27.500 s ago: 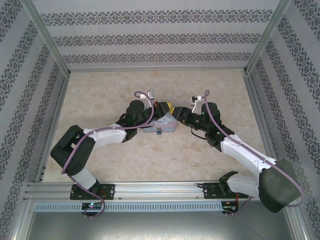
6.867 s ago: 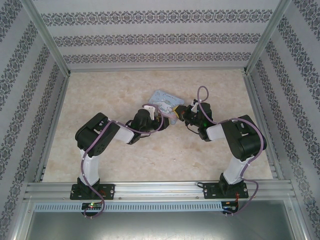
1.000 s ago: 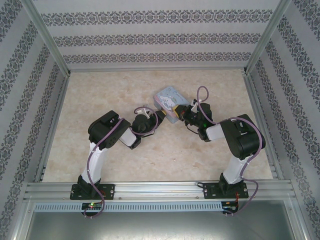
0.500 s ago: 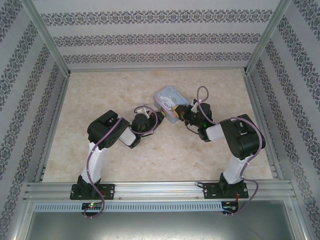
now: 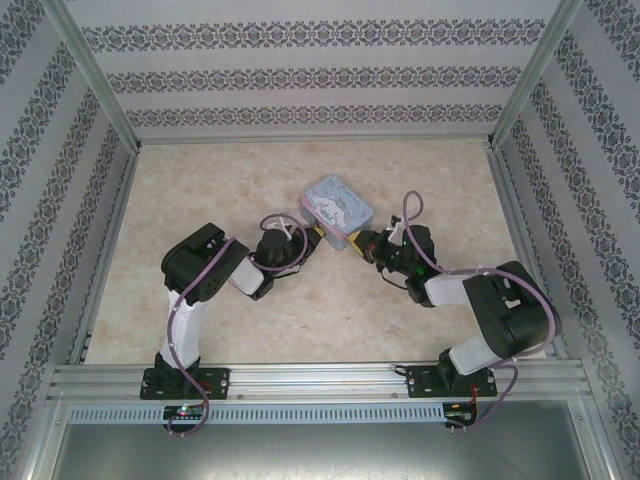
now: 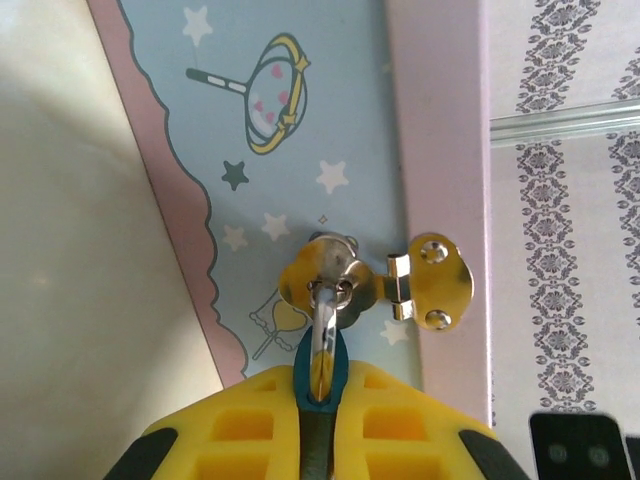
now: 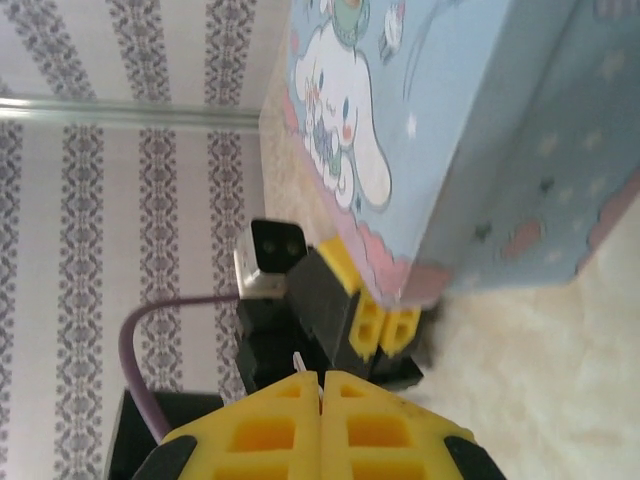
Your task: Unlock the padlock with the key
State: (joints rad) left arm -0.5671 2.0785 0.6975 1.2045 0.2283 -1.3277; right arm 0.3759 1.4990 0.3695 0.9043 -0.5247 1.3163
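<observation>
The top camera is looking down from above and behind the arm bases [image 5: 183,380], taking in the whole table [image 5: 200,200]. The left wrist camera is peering over its jaws, very near the tin [image 6: 300,130] just ahead. The right wrist camera is facing the tin's corner beyond its jaws, also catching the left gripper [image 7: 383,328]; all three views are sharing the tin.

Arms on my rig, two units.
Left arm [image 5: 195,272] and right arm [image 5: 505,305]: white links, black joint housings, black bases [image 5: 165,382], a purple cable [image 5: 172,335] looped along each; I count yellow fingers [image 6: 250,430] with square moulded pockets.
</observation>
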